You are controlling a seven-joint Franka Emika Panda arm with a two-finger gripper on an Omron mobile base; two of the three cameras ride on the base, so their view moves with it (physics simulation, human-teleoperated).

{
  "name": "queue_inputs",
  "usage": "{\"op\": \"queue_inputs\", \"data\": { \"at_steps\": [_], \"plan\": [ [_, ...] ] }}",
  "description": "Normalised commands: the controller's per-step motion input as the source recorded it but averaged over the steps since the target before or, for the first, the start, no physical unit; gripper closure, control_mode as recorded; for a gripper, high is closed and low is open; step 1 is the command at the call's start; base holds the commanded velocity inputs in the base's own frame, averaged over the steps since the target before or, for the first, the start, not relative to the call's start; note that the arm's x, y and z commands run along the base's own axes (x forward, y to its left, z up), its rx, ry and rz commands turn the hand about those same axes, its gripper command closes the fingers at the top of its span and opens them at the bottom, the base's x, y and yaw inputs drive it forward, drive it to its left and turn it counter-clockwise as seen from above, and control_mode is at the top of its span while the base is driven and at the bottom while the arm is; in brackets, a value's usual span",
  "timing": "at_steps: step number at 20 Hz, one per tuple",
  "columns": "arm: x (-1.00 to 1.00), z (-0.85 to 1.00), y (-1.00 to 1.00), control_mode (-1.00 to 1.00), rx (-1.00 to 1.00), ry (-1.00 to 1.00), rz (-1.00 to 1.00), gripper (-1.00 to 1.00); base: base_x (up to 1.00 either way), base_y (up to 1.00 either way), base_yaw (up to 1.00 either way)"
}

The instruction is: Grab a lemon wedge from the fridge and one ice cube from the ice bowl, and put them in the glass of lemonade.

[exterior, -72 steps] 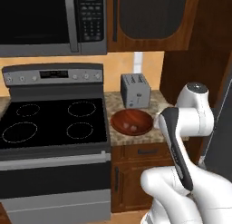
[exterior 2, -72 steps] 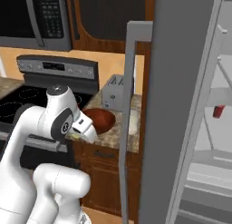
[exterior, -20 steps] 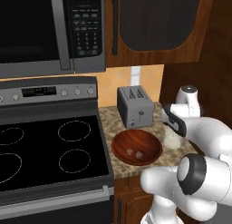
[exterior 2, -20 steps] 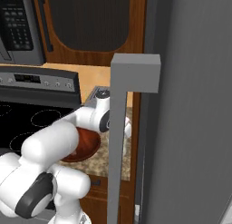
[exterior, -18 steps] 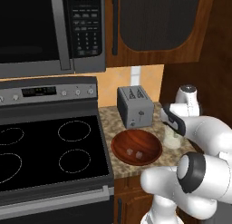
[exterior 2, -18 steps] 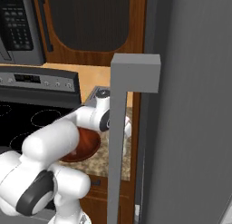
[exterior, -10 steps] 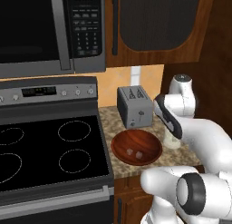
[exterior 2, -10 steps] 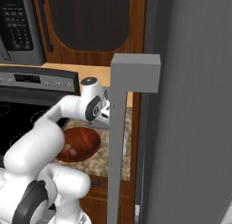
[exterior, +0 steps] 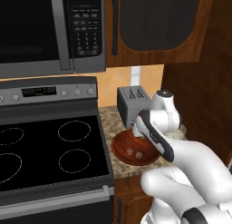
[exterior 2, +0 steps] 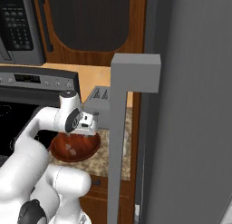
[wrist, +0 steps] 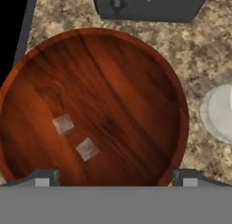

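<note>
My gripper hangs open over the ice bowl, a wide reddish-brown wooden bowl on the speckled counter. Nothing is between the fingertips. Two pale ice cubes lie apart on the bowl's floor, left of its middle. The glass of lemonade stands just right of the bowl, cut off by the frame edge. From the base, the gripper hovers above the ice bowl. The grey fridge fills the right side, its door handle in front. The lemon wedge is hidden from me.
A grey toaster stands right behind the bowl against the wall. The black stove top lies to the bowl's left, with a microwave above it. Dark wooden cabinets hang over the counter.
The gripper has gone from shut to open. The hand has swung left, from above the glass to above the bowl. The base has stayed put.
</note>
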Motion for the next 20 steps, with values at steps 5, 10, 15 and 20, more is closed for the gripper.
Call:
{"op": "queue_inputs", "data": {
  "at_steps": [5, 10, 15, 20],
  "plan": [
    [0.04, -0.53, 0.62, -1.0, -0.07, 0.22, 0.36, -1.0, 0.0, 0.0, 0.0],
    [0.18, -0.53, 0.03, -1.0, -0.14, 0.17, 0.14, -1.0, 0.0, 0.0, 0.0],
    [0.27, -0.48, 0.0, -1.0, -0.05, 0.06, 0.1, -1.0, 0.0, 0.0, 0.0],
    [0.18, -0.49, 0.0, -1.0, -0.01, 0.05, 0.08, -1.0, 0.0, 0.0, 0.0]
  ]
}}
